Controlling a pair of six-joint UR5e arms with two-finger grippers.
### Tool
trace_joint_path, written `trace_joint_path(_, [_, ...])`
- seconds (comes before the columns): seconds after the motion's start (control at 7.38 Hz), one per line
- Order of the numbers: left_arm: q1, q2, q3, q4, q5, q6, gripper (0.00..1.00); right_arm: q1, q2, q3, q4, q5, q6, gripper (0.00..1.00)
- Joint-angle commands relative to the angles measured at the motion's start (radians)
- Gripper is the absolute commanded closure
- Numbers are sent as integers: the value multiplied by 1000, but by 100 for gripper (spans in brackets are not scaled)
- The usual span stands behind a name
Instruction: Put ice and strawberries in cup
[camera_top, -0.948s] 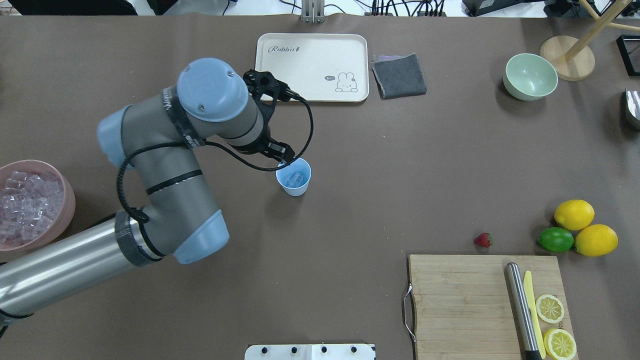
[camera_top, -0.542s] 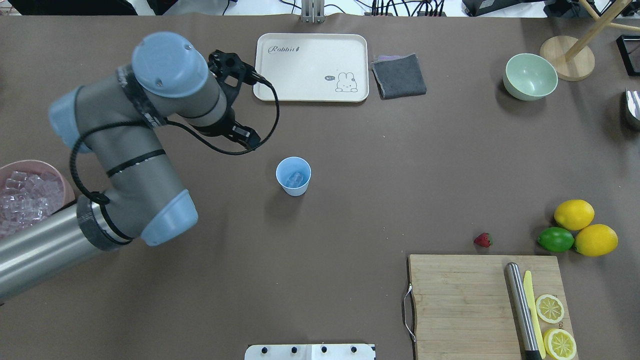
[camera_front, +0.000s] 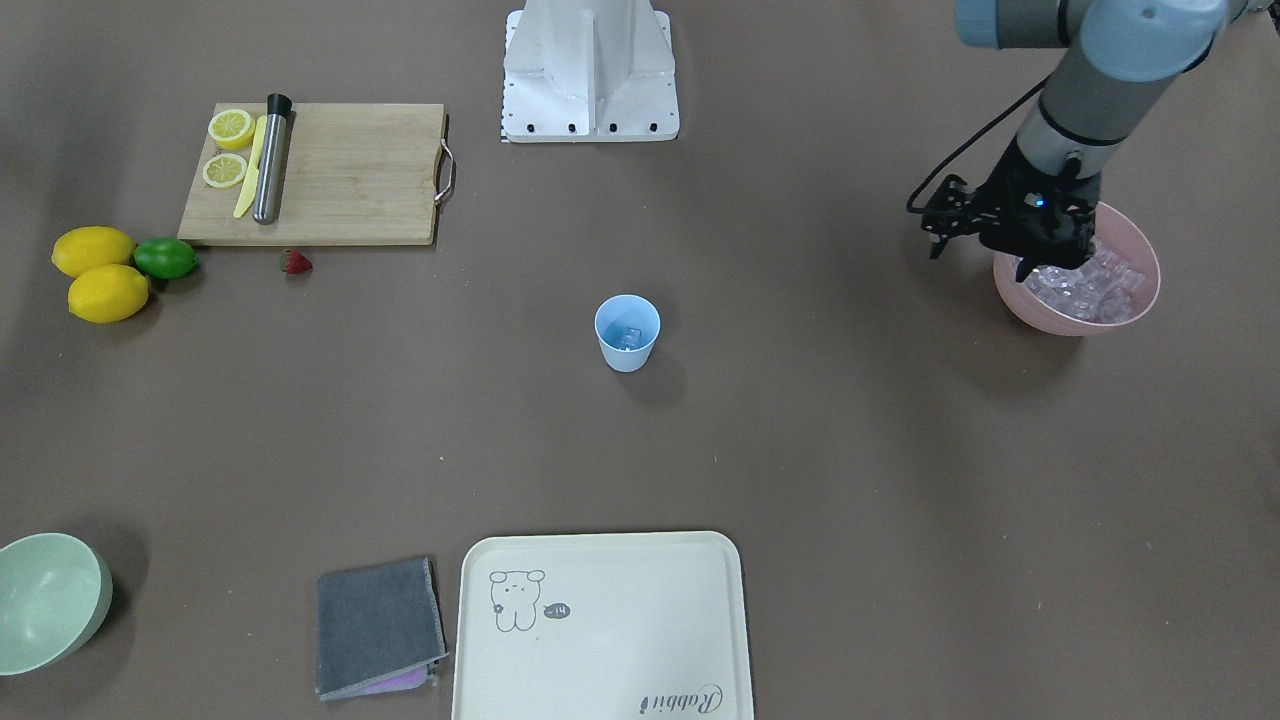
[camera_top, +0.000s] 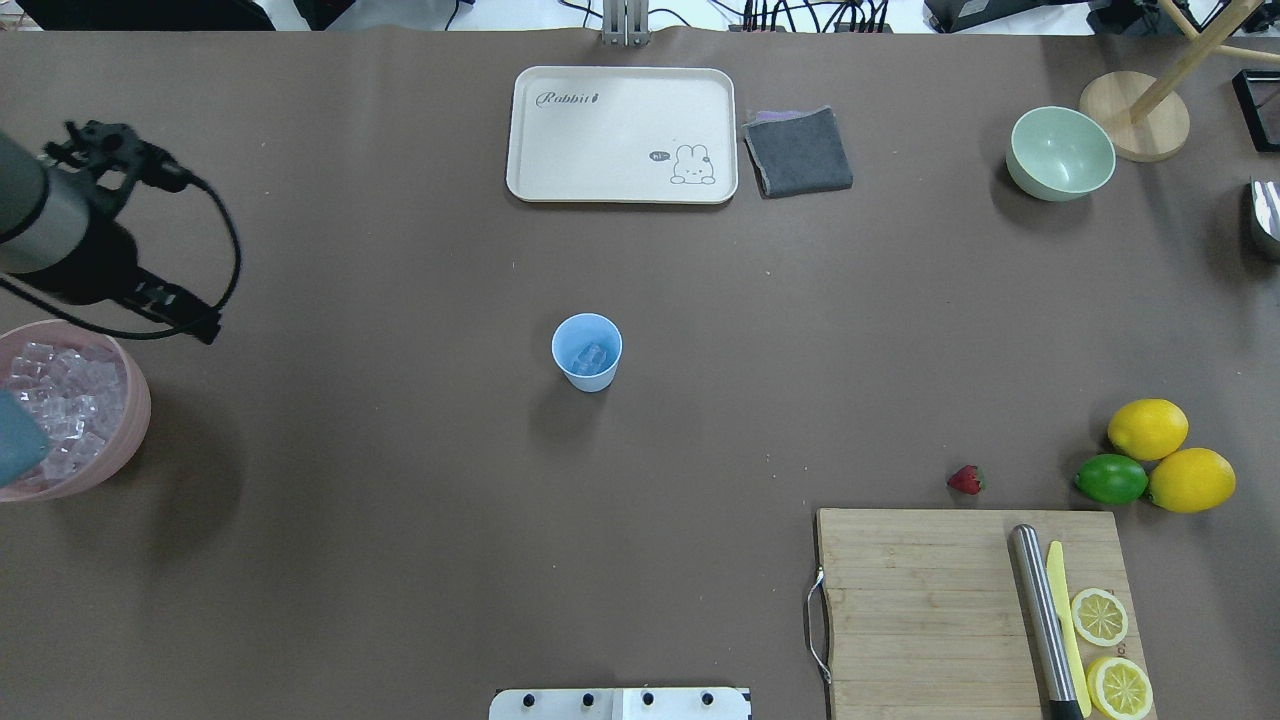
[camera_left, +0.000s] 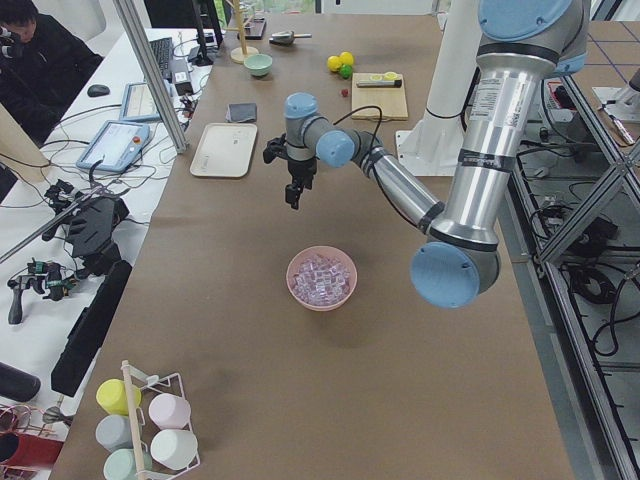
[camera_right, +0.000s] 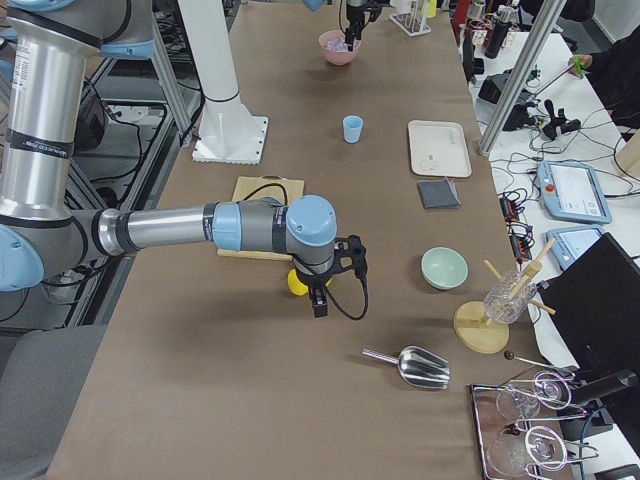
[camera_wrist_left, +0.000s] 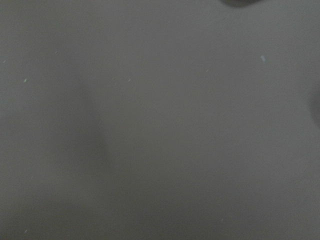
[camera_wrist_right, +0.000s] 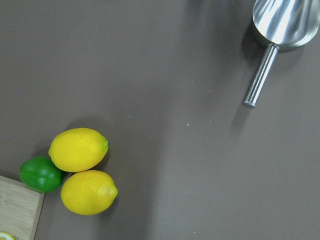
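Observation:
The pale blue cup (camera_top: 587, 352) stands upright mid-table with an ice cube (camera_top: 591, 356) inside; it also shows in the front view (camera_front: 627, 333). Many more ice cubes (camera_top: 62, 400) fill the pink bowl (camera_top: 140, 405) at the table's left end. My left gripper (camera_front: 1050, 268) hangs over bare table short of the bowl, looks open and holds nothing. The tiny red strawberry (camera_top: 966, 480) lies on the table just beyond the cutting board. My right gripper (camera_right: 318, 300) hovers near the lemons; I cannot tell whether it is open or shut.
A wooden cutting board (camera_top: 920, 600) carries a steel rod (camera_top: 1040, 620), a yellow knife and lemon halves. Two lemons (camera_top: 1148, 428) and a lime (camera_top: 1111, 479) lie beside it. A cream tray (camera_top: 622, 135), grey cloth (camera_top: 798, 150) and mint bowl (camera_top: 1060, 152) sit at the far edge. A metal scoop (camera_wrist_right: 280, 20) lies far right.
My left arm has swung left from above the cup towards the pink bowl of ice. The ice cube stays in the cup. Nothing else has moved.

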Motion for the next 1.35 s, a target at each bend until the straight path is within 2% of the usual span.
trace_joint_path(0.0, [-52,275,-2,-233,4,74,4,0,-2,1,1,1,2,0])
trace_joint_path(0.14, [-52,380,62,-446,18,78,4,0,0,1,1,3,3,0])
trace_joint_path(0.27, [-52,426,85,-520,64,69,4,0,0,1,-1,3,3,0])
trace_joint_path(0.68, [-22,431,89,-522,110,75,11,0,-6,4,-1,10,3,0])
trace_joint_path(0.95, [47,424,96,-522,184,78,16,0,-6,4,-1,10,2,0])
trace_joint_path(1.22, [75,428,98,-522,186,72,16,0,-9,4,-1,10,2,0])
